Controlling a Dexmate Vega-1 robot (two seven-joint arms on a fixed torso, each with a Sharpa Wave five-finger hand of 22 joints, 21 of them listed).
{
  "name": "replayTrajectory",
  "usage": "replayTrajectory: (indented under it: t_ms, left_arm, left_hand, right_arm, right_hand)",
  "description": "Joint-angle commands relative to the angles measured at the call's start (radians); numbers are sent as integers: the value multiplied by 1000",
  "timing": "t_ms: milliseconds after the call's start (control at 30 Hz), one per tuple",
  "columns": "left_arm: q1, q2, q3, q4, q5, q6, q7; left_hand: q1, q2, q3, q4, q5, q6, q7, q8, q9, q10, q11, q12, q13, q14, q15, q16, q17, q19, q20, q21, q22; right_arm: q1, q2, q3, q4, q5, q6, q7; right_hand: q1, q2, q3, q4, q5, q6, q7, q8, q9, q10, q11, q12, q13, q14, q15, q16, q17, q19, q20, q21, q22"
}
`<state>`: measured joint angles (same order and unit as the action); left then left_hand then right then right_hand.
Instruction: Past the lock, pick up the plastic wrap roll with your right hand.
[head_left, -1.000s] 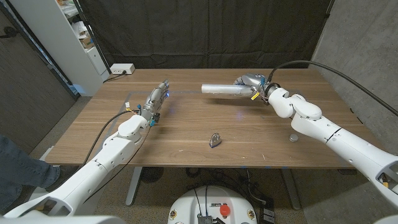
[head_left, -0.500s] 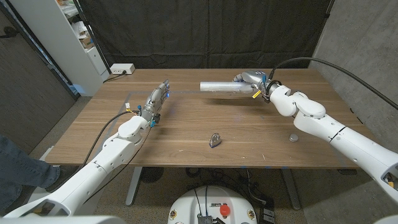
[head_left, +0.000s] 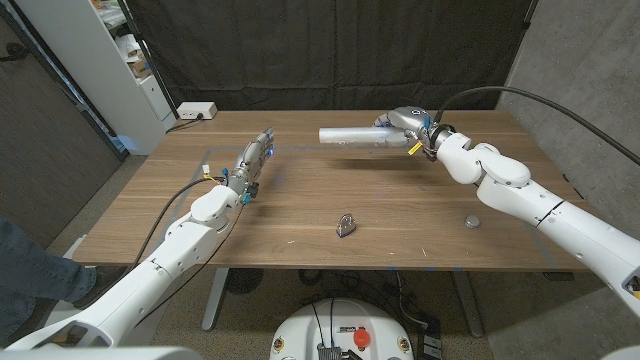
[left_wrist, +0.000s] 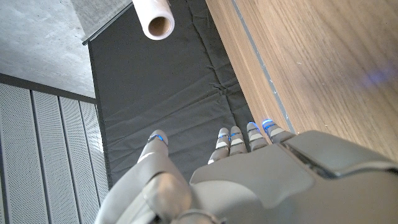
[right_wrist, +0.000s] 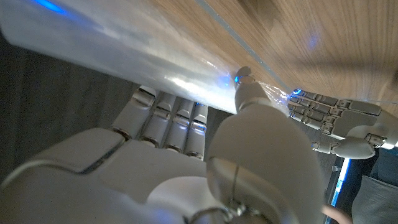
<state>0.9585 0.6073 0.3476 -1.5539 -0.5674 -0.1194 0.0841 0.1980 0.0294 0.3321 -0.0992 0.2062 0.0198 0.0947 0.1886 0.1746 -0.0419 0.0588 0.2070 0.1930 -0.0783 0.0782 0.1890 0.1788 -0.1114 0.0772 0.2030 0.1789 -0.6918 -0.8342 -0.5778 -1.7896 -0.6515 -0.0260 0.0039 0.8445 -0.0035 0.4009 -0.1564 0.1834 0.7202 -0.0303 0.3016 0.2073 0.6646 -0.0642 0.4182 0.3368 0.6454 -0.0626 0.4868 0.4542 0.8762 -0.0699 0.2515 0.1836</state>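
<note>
The plastic wrap roll (head_left: 350, 136) is a long pale tube held level above the far middle of the table, and my right hand (head_left: 405, 128) grips its right end. In the right wrist view the fingers (right_wrist: 168, 118) and thumb wrap around the shiny roll (right_wrist: 106, 50). The lock (head_left: 346, 225), a small grey metal piece, lies on the table nearer me than the roll. My left hand (head_left: 254, 157) stands on its edge at the left with fingers straight and nothing in it. The roll's hollow end (left_wrist: 155, 18) shows in the left wrist view past my left hand (left_wrist: 249, 180).
A small grey round disc (head_left: 473, 221) lies on the wooden table (head_left: 300, 200) under my right forearm. A white power strip (head_left: 196, 111) sits at the far left corner. A white shelf unit (head_left: 120, 60) stands beyond the table's left side.
My right hand has lifted the roll a little higher and carried it slightly left and away. The left arm and the lock have stayed still.
</note>
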Motion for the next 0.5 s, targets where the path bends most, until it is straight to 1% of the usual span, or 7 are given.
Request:
replayTrajectory:
  t_ms: [33, 333, 500]
  left_arm:
    - [2, 9, 3, -16, 4, 12, 0]
    - [1, 4, 4, -14, 6, 12, 5]
    - [0, -2, 6, 6, 1, -5, -11]
  left_hand:
    - [2, 11, -1, -7, -5, 8, 2, -1, 4, 5, 3, 3, 2, 4, 4, 0, 4, -5, 2, -2, 2]
    - [1, 11, -1, -7, -5, 7, 0, -1, 4, 5, 3, 3, 2, 5, 4, 0, 4, -5, 2, -2, 2]
    - [1, 11, -2, -7, -5, 8, 1, -1, 4, 4, 3, 3, 2, 5, 4, 0, 4, -8, 1, -3, 2]
  right_arm:
    - [-6, -23, 15, -22, 14, 35, -15]
    - [-12, -29, 21, -40, 15, 22, -10]
    - [-14, -27, 19, -46, 14, 14, -5]
  right_hand:
    - [73, 86, 7, 10, 5, 116, -98, 4, 3, 14, -2, 9, 3, 15, -100, -6, 2, 2, -7, 4, 3]
    - [71, 86, 7, 12, 5, 120, -97, 3, 3, 20, -3, 11, 5, 17, -100, -11, 2, 0, -9, 4, 3]
    - [70, 85, 8, 12, 5, 119, -97, 1, 3, 21, -2, 11, 6, 18, -100, -16, 2, -1, -9, 3, 3]
